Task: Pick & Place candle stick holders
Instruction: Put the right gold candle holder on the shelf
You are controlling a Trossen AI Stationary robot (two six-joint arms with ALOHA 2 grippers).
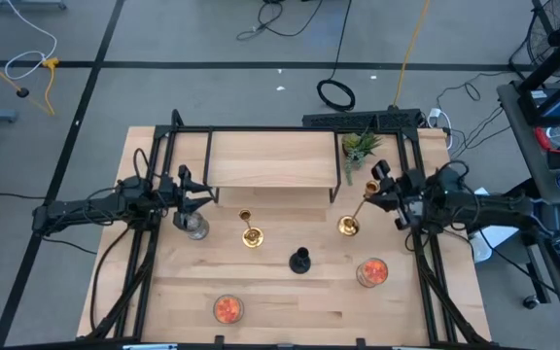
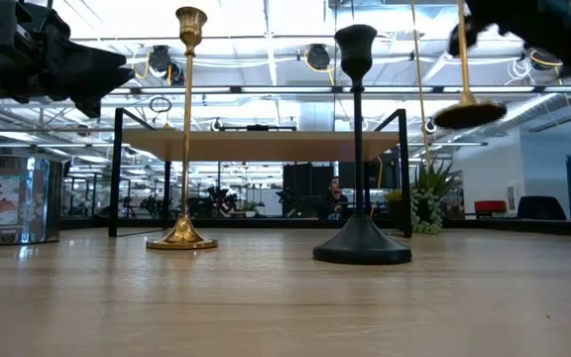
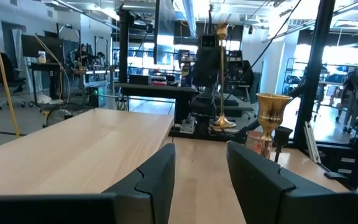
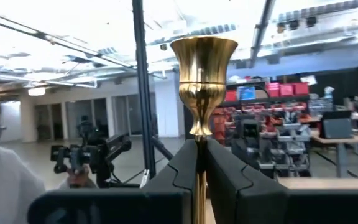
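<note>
Right now my right gripper (image 4: 201, 180) pinches the stem of a gold candlestick (image 1: 352, 216) just below its cup, and the low view shows its round base hanging clear of the table (image 1: 280, 292) on the right side. My left gripper (image 3: 201, 177) waits with fingers spread at the left, beside the wooden shelf (image 1: 272, 160). A second gold candlestick (image 1: 250, 232) and the shorter black candlestick (image 1: 300, 261) stand upright mid-table (well apart).
</note>
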